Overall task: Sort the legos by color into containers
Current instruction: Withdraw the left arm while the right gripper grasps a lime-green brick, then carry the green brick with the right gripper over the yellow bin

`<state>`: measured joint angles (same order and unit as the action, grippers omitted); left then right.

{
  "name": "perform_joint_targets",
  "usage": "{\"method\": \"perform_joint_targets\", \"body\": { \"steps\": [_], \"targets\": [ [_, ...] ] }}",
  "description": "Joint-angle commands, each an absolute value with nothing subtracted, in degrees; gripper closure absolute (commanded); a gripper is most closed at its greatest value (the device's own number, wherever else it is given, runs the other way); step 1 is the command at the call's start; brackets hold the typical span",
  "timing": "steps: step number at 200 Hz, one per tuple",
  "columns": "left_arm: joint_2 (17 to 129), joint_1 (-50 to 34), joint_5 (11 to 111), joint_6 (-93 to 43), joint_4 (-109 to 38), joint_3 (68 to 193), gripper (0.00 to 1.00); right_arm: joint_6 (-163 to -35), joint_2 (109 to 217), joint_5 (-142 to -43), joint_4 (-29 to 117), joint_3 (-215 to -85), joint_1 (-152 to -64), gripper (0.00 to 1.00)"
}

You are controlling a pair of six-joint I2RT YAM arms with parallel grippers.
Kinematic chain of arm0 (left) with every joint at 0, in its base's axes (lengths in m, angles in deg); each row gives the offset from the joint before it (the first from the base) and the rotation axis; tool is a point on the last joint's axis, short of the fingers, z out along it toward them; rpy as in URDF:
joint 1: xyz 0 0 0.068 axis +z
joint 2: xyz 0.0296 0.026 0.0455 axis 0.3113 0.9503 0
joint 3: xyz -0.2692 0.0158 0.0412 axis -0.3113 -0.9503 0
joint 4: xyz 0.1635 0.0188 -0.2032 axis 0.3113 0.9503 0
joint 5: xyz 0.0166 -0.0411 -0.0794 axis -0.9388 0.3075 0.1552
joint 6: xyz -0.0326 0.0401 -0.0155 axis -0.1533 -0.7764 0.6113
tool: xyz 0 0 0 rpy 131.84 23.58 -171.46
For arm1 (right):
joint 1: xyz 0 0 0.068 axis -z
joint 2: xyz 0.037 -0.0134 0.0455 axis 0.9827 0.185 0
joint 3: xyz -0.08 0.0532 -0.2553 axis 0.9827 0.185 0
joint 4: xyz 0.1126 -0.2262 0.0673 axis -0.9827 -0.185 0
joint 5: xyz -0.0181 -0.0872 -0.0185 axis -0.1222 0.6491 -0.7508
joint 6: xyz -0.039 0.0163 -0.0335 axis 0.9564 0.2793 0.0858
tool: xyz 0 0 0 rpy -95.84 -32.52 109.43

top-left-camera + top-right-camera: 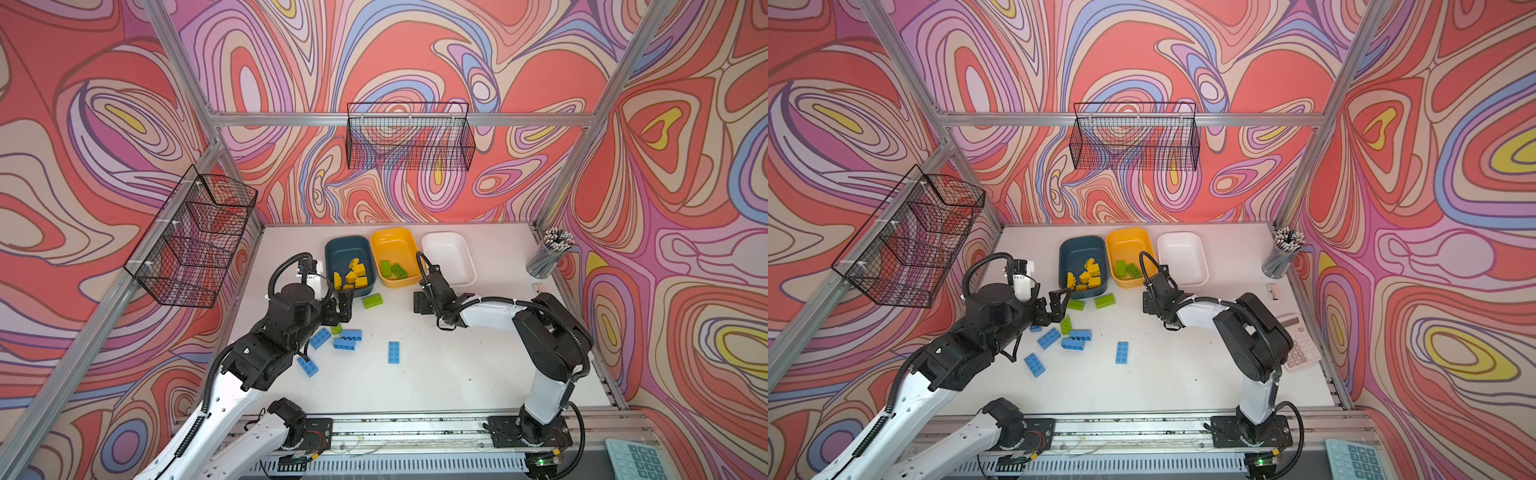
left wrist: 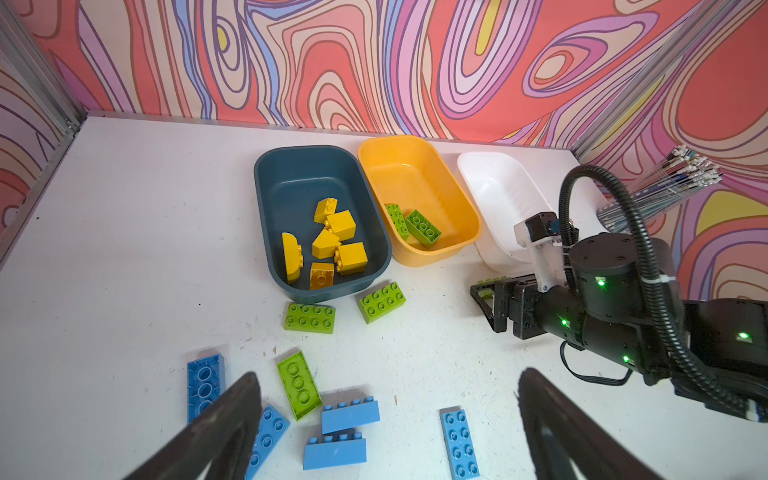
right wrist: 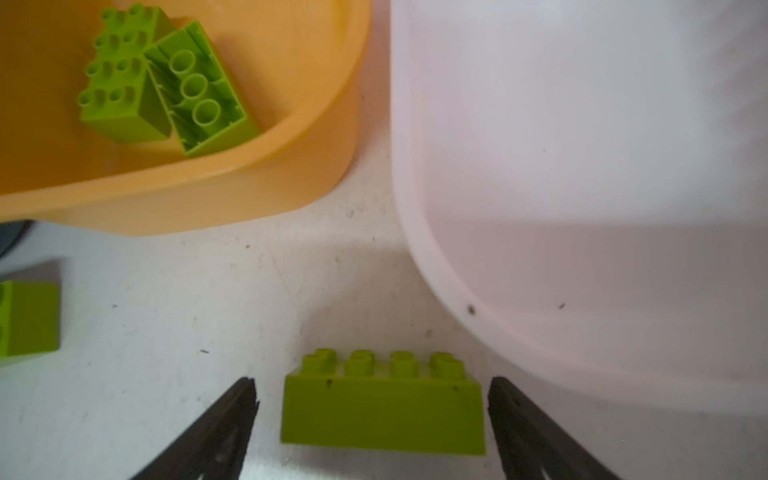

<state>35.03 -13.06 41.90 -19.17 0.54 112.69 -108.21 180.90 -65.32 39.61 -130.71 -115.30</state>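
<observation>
The dark teal container (image 1: pixel 347 251) holds several yellow legos (image 1: pixel 353 276). Two green legos (image 1: pixel 392 269) lie in the yellow-orange container (image 1: pixel 392 245), and the white container (image 1: pixel 449 253) is empty. My right gripper (image 3: pixel 372 381) is open and low at the table, its fingers on either side of a green lego (image 3: pixel 382 411) with a gap at each end. My left gripper (image 1: pixel 343 305) hangs open and empty in front of the teal container. On the table below it lie several blue legos (image 2: pixel 350 415) and a flipped green lego (image 2: pixel 298 384). Two more green legos (image 2: pixel 309 318) (image 2: pixel 381 300) lie by the teal container.
One blue lego (image 1: pixel 394 352) lies alone mid-table and another (image 1: pixel 307 366) near my left arm. A mesh pen cup (image 1: pixel 548 253) stands at the back right. A calculator (image 1: pixel 1300 345) lies behind my right arm. Wire baskets (image 1: pixel 409 137) (image 1: pixel 195 237) hang on the walls.
</observation>
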Motion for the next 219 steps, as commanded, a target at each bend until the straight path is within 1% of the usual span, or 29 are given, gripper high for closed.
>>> {"method": "perform_joint_targets", "body": {
  "steps": [1,23,46,74,89,107,133,173,196,219],
  "targets": [
    [34.57,-13.24,42.37,-20.14,2.41,113.62,0.04,-110.84,182.71,-62.76,38.73,-132.35,-115.36,0.09],
    [34.48,-13.24,42.64,-20.14,2.24,113.48,0.04,-111.00,183.95,-62.45,38.83,-133.36,-115.38,0.11],
    [34.94,-13.24,42.81,-19.99,2.32,113.53,0.05,-111.02,185.04,-61.65,39.02,-134.08,-115.37,0.17],
    [35.49,-13.24,42.55,-19.95,2.50,113.58,0.05,-110.96,185.26,-61.62,40.02,-133.60,-115.71,0.31],
    [35.75,-13.24,42.46,-19.76,2.43,113.53,0.05,-110.49,184.60,-62.15,40.32,-133.36,-116.14,0.42],
    [36.21,-13.24,42.70,-19.44,2.35,113.45,0.05,-109.69,182.94,-61.78,40.30,-133.15,-116.65,0.49],
    [36.96,-13.24,42.98,-19.00,2.36,113.45,0.05,-108.35,179.18,-63.15,40.57,-132.80,-117.47,0.49],
    [37.03,-13.24,43.07,-18.73,2.51,113.45,0.05,-107.18,173.19,-69.27,40.98,-134.48,-118.20,0.49],
    [36.73,-13.24,42.99,-18.61,2.49,113.29,0.05,-106.84,171.79,-71.36,40.60,-136.73,-118.28,0.48],
    [36.55,-13.24,43.16,-18.52,2.41,113.27,0.05,-105.35,172.69,-72.22,39.51,-140.18,-118.27,0.47]
  ]
}}
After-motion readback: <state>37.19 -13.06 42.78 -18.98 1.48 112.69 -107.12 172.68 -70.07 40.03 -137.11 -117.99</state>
